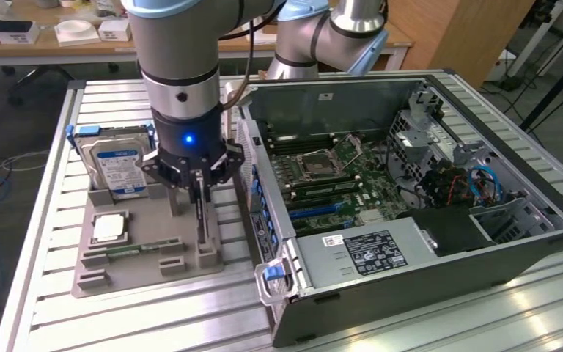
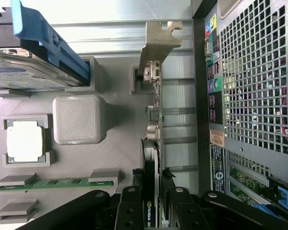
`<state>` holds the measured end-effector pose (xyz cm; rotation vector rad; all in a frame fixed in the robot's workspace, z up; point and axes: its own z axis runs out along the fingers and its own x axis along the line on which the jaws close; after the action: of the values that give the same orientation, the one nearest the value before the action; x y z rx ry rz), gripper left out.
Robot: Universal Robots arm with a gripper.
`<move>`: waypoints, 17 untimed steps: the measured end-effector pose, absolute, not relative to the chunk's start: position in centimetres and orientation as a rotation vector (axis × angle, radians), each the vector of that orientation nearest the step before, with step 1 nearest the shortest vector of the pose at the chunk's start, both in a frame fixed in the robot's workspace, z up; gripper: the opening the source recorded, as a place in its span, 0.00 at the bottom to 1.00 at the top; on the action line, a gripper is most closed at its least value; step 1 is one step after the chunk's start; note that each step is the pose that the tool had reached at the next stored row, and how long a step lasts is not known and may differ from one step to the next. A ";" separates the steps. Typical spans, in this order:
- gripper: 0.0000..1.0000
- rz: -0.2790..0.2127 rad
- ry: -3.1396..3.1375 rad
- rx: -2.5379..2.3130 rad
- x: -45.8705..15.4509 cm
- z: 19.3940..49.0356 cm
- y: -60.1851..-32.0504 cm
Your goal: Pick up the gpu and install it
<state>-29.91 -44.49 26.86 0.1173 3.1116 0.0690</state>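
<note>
Wrist view: the gpu stood on edge in the grey holder beside the computer case. Its long axis lay level, with the silver bracket pointing away. The jaws were clamped on its near end.

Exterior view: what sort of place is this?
Probably a robotics lab: open PC case on a slatted metal bench, grey parts fixture with a hard drive, cluttered desks behind.

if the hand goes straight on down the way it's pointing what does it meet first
The gpu, standing on edge in the gray holder tray right below the hand. Its upper edge is at the hand; whether they touch is unclear.
</note>
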 end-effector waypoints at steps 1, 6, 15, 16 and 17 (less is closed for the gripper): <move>0.26 0.069 3.112 0.117 -29.9 26.9 -44.5; 0.26 0.069 3.112 0.117 -29.9 27.1 -44.5; 0.26 0.069 3.112 0.117 -29.9 28.2 -44.5; 0.26 0.069 3.111 0.117 -29.9 28.3 -44.5; 0.26 0.069 3.111 0.117 -29.9 28.4 -44.5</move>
<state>-29.91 -44.49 28.37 0.1173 3.1115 0.0690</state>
